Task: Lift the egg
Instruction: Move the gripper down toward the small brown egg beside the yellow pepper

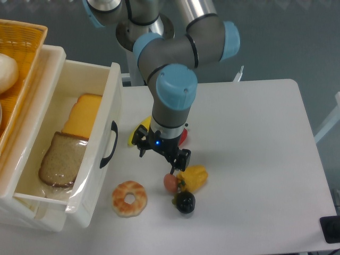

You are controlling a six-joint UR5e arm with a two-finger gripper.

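The egg is a small pinkish-tan ball lying on the white table, touching the left side of the yellow bell pepper. My gripper hangs high above and slightly behind the egg, its two black fingers spread apart with nothing between them. One fingertip shows by the egg's top edge but is still high above it. A black round fruit rests right below the egg and pepper.
A red round fruit and a yellow banana are partly hidden behind the arm. A glazed doughnut lies at the front left. The open white drawer holds bread and cheese; an orange basket sits at far left.
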